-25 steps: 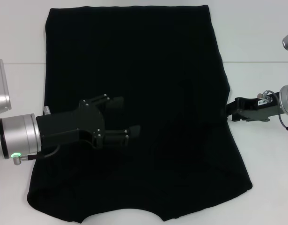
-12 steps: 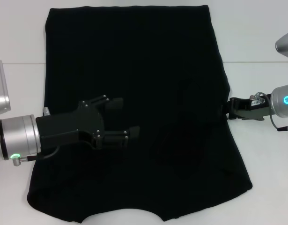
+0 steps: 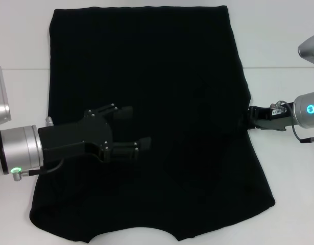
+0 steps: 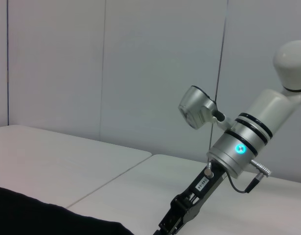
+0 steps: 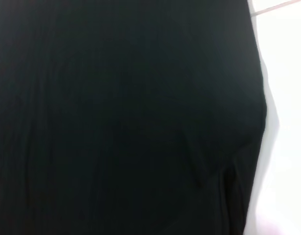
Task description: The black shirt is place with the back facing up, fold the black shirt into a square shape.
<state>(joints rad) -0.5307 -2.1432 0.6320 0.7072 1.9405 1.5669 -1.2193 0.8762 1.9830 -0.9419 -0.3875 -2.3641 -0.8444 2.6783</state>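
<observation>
The black shirt [image 3: 157, 87] lies spread flat on the white table [image 3: 284, 46], plain side up, with the curved neckline at the near edge. My left gripper [image 3: 138, 128] hovers over the shirt's left-middle, open, with nothing between its fingers. At the shirt's right edge, about mid-height, sits my right gripper [image 3: 250, 119], its tip dark against the fabric. The left wrist view shows the right arm [image 4: 238, 147] reaching down to the shirt's edge [image 4: 37, 218]. Black cloth [image 5: 116, 122] fills the right wrist view.
White table [image 5: 287, 98] borders the shirt on the right, and a seam line [image 3: 279, 67] crosses the table. Bare tabletop [image 3: 24, 92] shows left of the shirt. A pale wall [image 4: 140, 73] stands behind the table.
The right wrist has turned and drawn slightly toward the shirt's edge, so its lit ring now shows. The left gripper has barely shifted.
</observation>
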